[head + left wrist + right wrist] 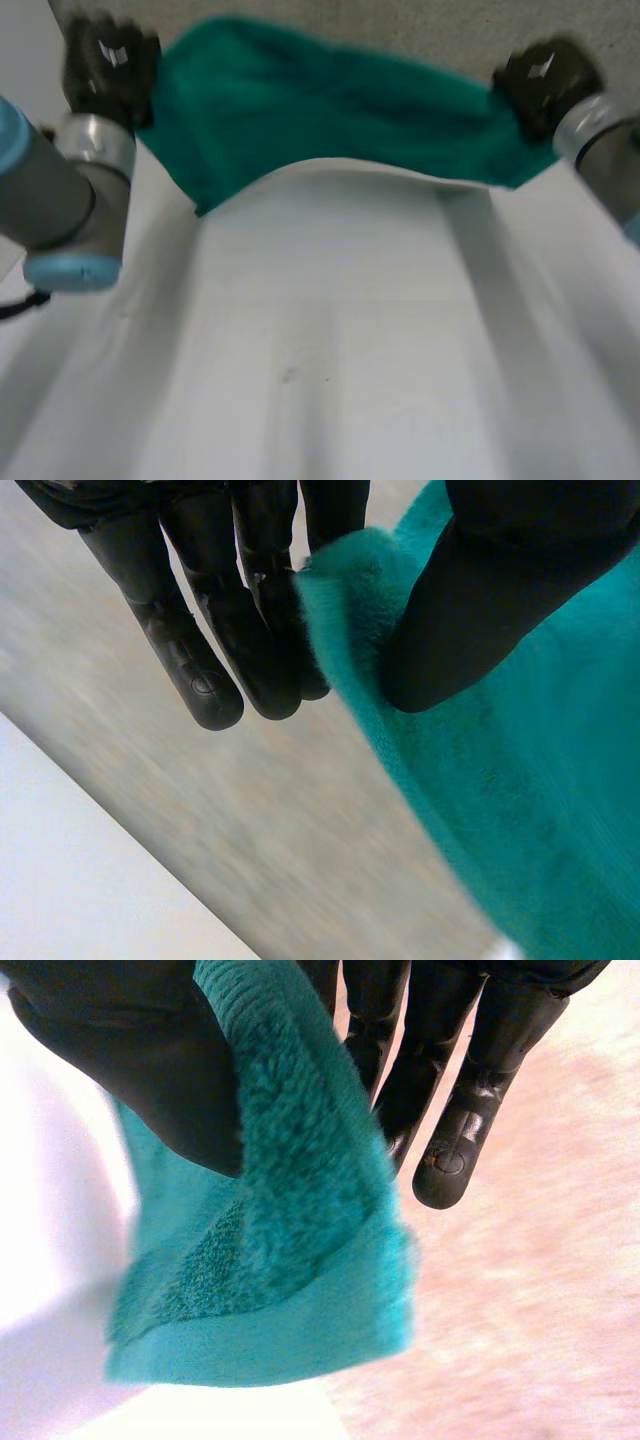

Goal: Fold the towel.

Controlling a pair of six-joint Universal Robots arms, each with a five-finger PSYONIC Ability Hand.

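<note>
A green towel hangs stretched between my two hands above the far part of the white table, its lower edge arched up in the middle. My left hand holds its left end; in the left wrist view the thumb pinches the towel's edge against the fingers. My right hand holds the right end; in the right wrist view the thumb presses the towel's corner against the fingers.
Beyond the table's far edge lies grey speckled floor. My left arm stands over the table's left side, my right arm over its right side.
</note>
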